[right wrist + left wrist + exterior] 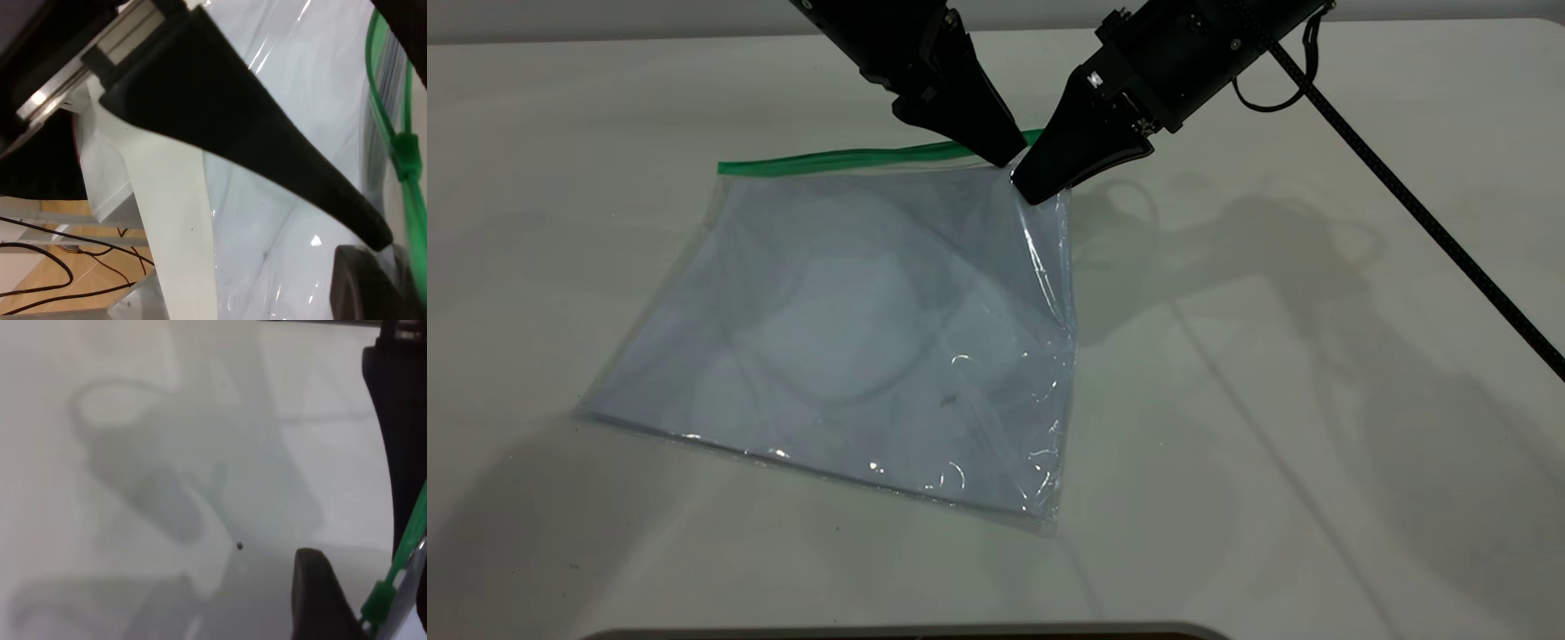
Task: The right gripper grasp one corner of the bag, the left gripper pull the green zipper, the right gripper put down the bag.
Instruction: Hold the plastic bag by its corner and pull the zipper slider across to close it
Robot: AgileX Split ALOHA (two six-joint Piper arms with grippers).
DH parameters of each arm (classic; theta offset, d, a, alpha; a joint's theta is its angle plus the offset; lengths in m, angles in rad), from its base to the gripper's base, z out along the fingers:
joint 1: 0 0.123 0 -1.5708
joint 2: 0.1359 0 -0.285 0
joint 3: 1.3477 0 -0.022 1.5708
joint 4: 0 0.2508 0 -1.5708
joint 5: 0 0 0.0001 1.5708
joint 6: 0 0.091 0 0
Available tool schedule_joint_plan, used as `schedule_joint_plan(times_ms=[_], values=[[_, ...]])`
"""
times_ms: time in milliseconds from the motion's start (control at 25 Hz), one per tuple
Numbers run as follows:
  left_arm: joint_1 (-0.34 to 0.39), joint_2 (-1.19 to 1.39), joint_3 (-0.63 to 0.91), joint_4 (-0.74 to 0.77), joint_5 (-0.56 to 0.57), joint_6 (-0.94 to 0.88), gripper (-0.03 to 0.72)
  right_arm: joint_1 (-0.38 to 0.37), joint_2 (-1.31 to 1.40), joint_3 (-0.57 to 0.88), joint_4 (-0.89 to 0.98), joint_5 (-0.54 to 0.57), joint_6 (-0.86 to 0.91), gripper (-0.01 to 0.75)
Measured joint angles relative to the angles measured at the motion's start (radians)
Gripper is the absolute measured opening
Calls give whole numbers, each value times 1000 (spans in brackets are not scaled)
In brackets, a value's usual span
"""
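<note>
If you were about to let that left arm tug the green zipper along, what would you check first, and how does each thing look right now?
1. Right hand pinching the corner of the clear plastic bag: ok, that corner is lifted.
2. Left hand at the narrow green zipper strip: ok, its tip is at the strip's right end.
3. Left hand closed on the small green slider tab: not yet; the tab sits beside one finger.
4. Path along the strip free: ok.
5. The two hands not colliding: cannot tell, they are very close.
6. Rest of bag on the white table: ok.
</note>
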Motion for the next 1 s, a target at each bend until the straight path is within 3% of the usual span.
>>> schedule_joint_plan(times_ms=[280,560,1000], values=[[-1,0,0,-2,-7,-3,342,0,0,0,0,1,0,35],[-1,0,0,-19,-10,5,322,0,0,0,0,5,0,35],[-2,0,0,-19,-8,26,107,0,0,0,1,5,-3,35]])
